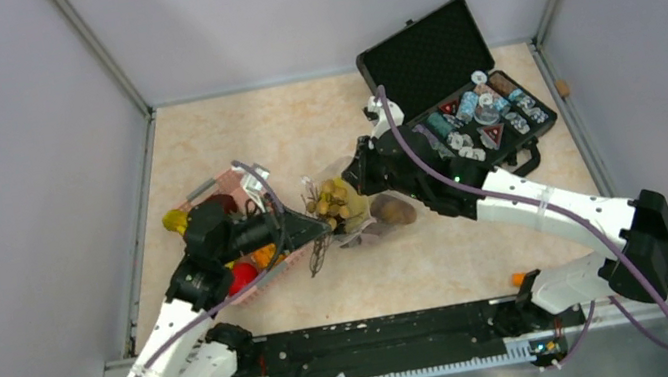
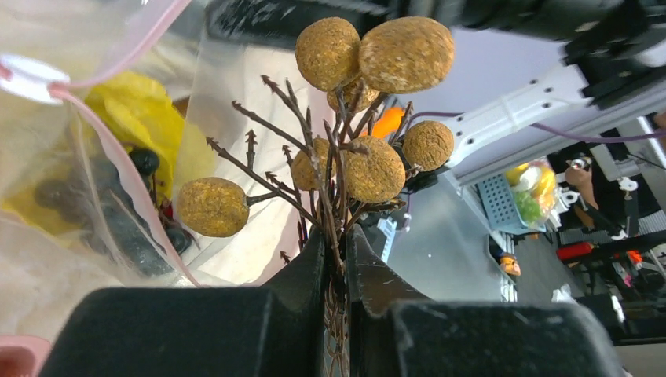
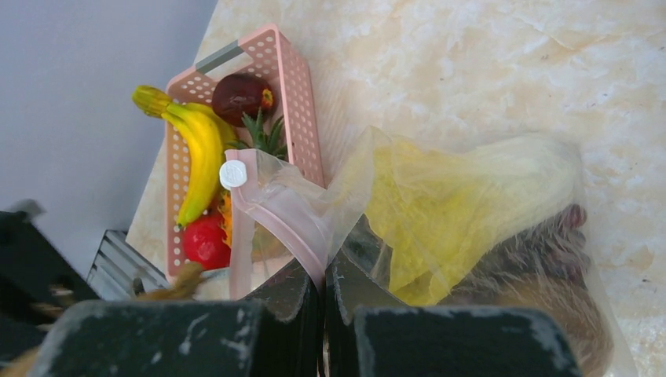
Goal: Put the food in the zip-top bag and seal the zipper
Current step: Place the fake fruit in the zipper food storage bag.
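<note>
My left gripper (image 2: pixel 336 236) is shut on the brown stem of a toy bunch of tan round fruits (image 2: pixel 369 165), held at the clear zip-top bag's mouth (image 2: pixel 94 126); the bunch also shows in the top view (image 1: pixel 334 201). My right gripper (image 3: pixel 323 271) is shut on the bag's pink zipper strip (image 3: pixel 290 224), holding the mouth up. The bag (image 3: pixel 471 212) holds a yellow piece (image 3: pixel 440 204), a fuzzy brown ball (image 3: pixel 542 267) and dark grapes (image 2: pixel 118 212). The white slider (image 3: pixel 232 174) sits at the strip's end.
A pink lattice basket (image 3: pixel 302 118) at the left holds a banana (image 3: pixel 200 153), a red piece (image 3: pixel 206 239) and a dark red fruit (image 3: pixel 239 94). An open black case (image 1: pixel 456 88) of small items stands at the back right. Grey walls surround the table.
</note>
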Motion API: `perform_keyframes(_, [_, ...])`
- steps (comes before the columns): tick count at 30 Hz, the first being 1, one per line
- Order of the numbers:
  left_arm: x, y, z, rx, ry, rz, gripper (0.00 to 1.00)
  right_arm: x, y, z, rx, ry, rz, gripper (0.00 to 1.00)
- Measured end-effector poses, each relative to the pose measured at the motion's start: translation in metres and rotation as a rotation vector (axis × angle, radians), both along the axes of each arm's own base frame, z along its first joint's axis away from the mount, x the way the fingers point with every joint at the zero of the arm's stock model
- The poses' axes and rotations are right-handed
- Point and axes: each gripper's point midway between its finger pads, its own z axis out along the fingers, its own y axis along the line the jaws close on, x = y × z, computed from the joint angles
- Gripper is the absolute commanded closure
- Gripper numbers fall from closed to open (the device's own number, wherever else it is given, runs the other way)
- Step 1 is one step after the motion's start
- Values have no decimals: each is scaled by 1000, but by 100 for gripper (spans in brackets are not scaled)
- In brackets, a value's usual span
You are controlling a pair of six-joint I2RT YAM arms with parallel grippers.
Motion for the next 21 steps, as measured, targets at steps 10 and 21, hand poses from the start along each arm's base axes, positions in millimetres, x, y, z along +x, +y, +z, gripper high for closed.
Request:
perform_keyframes(10, [28,-24,-46,185,161,100,100,2,-4,5,-26,-12,-20,100])
perform_keyframes(21, [69,-17,-53,286,274,294,100,-11,-2,6,-188,-120,-49,100])
